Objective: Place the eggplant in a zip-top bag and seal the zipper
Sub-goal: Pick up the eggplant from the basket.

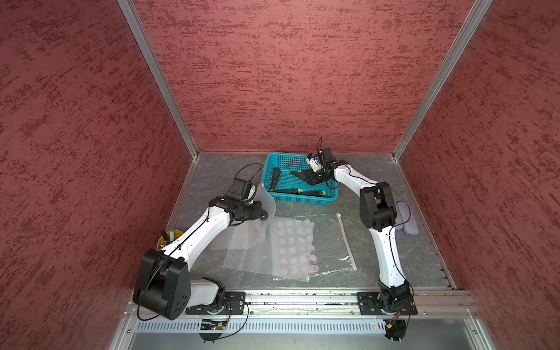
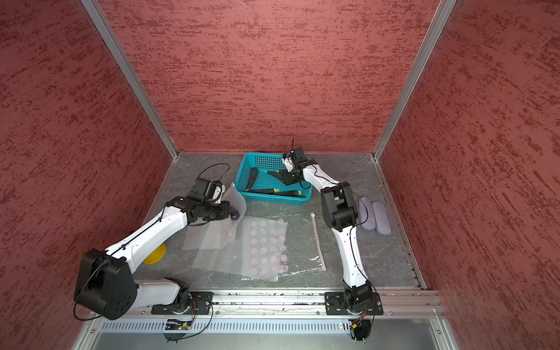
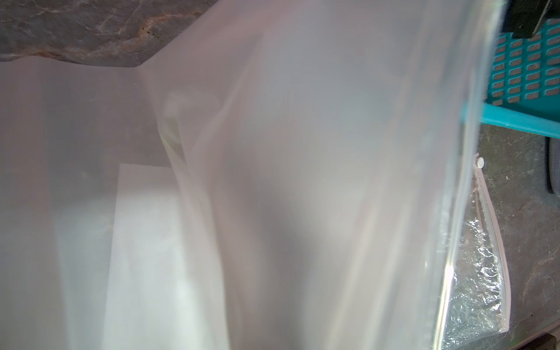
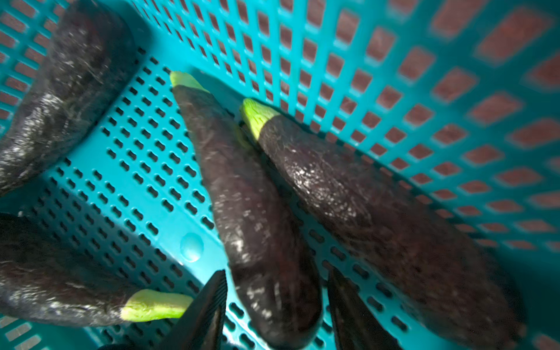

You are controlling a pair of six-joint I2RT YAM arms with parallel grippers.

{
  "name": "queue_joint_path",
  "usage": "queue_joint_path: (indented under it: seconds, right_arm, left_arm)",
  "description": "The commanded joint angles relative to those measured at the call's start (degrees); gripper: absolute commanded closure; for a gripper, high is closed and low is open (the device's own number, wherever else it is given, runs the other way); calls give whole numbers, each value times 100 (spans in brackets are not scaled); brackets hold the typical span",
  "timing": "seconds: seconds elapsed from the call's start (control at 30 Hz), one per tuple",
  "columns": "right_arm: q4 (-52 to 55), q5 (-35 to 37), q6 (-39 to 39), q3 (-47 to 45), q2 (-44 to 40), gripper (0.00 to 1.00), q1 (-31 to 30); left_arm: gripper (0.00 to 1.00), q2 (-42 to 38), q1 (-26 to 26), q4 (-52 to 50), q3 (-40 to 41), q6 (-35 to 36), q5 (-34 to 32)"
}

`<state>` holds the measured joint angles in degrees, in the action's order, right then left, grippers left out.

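A teal basket (image 1: 300,198) sits at the far middle of the grey tabletop (image 1: 218,169) and holds several dark eggplants. The right arm (image 1: 351,177) reaches down into it. In the right wrist view, the right jaws stand on either side of the thick dark end of one eggplant (image 4: 257,212), which lies flat on the basket floor with its green stem pointing away. I cannot tell whether they already press on it.

Left of the basket, the left arm (image 1: 209,218) holds up one edge of a frosted zip-top bag (image 1: 268,200), and the rest trails onto the tabletop. The film hides the left jaws. They are closed, apparently pinching that raised edge.

The step in hand looks like picking up the eggplant. A second eggplant (image 4: 378,218) lies against it, close to the basket wall (image 4: 394,91). The grip should therefore sit square across the thick body, not near the tip. The lift should go straight up until it clears the neighbour and the rim. Meanwhile the bag's mouth needs to stay raised and facing the basket.
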<state>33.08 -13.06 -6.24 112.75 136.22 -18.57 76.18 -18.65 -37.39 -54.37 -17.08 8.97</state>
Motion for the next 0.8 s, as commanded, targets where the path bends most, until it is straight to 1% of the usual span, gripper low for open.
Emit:
queue_joint_path:
  seconds: [0.0,0.07,0.2,0.27,0.43,0.5,0.63,0.77]
  right_arm:
    - [7,-139,1,-38,49,46,0]
    - [-19,-151,15,-29,84,46,-5]
    - [-65,-207,26,33,182,41,-13]
    - [-56,-239,26,101,249,42,-12]
    - [-125,-338,66,160,309,47,-15]
    - [-143,-350,70,151,292,50,-19]
    - [-250,-355,59,6,118,61,-33]
    - [-373,-379,71,-186,-91,64,-37]
  left_arm:
    - [100,14,29,107,-83,21,73]
    - [100,19,29,109,-76,12,68]
    - [100,14,31,117,-65,-14,78]
    - [100,19,29,118,-56,-23,85]
    - [100,10,29,111,-39,-45,70]
    - [100,2,32,100,-39,-51,70]
    - [100,2,29,82,-39,-50,47]
    - [100,2,29,82,-30,-59,56]
